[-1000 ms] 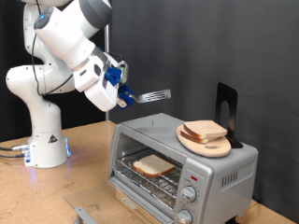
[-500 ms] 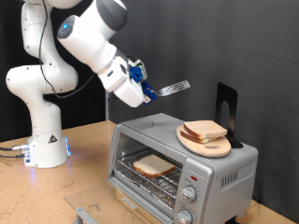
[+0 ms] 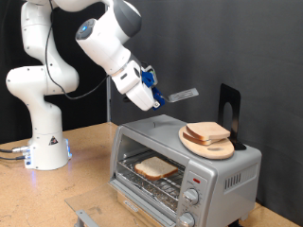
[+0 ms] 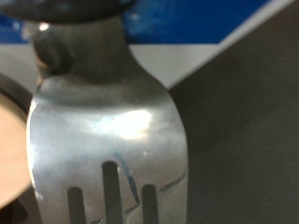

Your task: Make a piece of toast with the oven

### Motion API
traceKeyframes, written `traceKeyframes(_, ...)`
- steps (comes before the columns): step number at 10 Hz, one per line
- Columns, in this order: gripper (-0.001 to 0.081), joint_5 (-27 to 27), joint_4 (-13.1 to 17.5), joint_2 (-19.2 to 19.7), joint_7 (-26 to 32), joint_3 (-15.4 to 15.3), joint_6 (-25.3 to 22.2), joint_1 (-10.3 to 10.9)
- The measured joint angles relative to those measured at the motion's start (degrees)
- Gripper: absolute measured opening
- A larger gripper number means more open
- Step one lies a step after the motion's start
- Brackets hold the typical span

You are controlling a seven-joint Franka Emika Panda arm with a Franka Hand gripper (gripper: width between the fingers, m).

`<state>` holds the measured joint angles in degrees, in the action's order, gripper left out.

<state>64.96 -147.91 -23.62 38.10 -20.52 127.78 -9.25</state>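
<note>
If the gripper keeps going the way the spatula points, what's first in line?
Probably the black stand behind the bread board. The gripper holds the spatula above the oven; depth is uncertain.

The arm reaches out, its pincer (image 3: 157,96) raised and half open.

A flat black backdrop (image 3: 246,47) fills the scene behind and beyond the tool (image 3: 159,97). Well below the tool lies a light wooden bench (image 3: 90,175), evenly lit, with the open oven door's grey handle at its near edge.

Toast (image 3: 155,168) flat on rack in oven (image 3: 186,163), door prob. open.
</note>
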Motion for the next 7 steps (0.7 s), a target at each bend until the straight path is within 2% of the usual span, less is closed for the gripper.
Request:
traceKeyframes(2,0.0393,0.0,-0.4,1.9,-0.1,-1.5,2.3,0.0)
traceKeyframes(4,0.0393,-0.7,-0.4,3.6,-0.6,-2.8,2.5,0.0)
traceKeyframes(7,0.0393,-1.8,-1.0,4.5,-3.0,-4.9,4.3,0.0)
